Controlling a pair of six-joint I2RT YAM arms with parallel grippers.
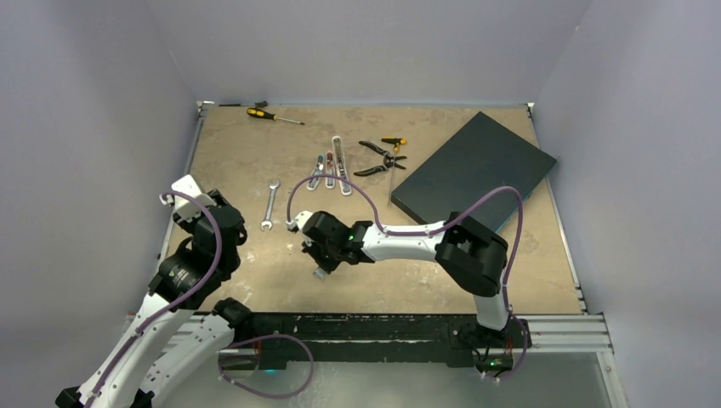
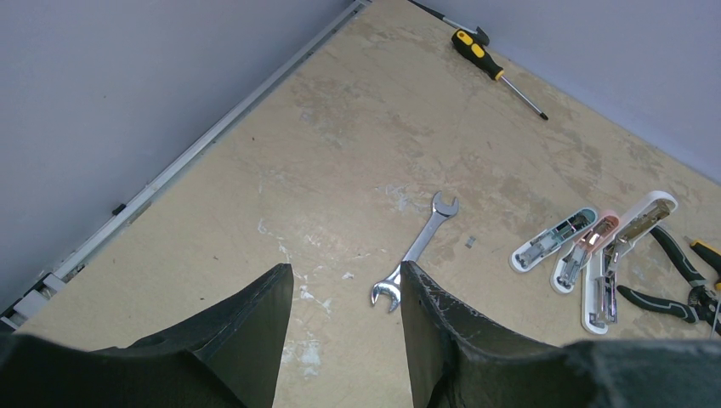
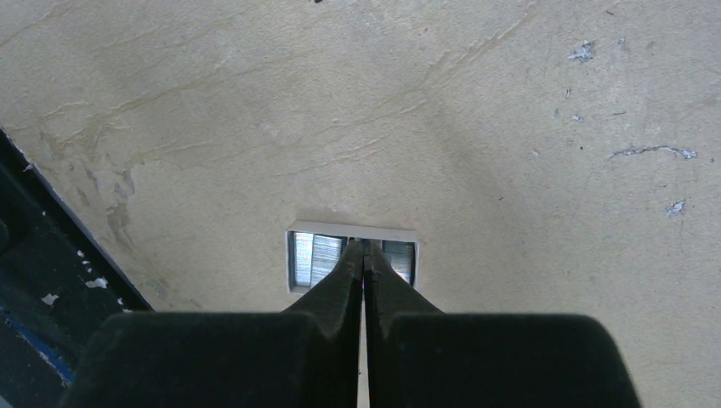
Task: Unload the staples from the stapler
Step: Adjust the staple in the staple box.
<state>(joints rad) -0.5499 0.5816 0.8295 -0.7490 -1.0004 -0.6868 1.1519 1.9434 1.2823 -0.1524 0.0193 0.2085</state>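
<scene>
With the stapler (image 1: 338, 161) lying opened at the table's twelve o'clock, staples (image 3: 313, 257) are seen in the white box (image 3: 353, 228) under the right claw (image 3: 364, 246), its fingers pressed together – the left claw (image 2: 344, 276) is parted and empty – and any remainder cannot be told.

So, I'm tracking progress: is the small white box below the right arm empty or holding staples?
Not empty: silvery ribbed staples lie inside the white box, either side of the right arm's shut fingers.
</scene>
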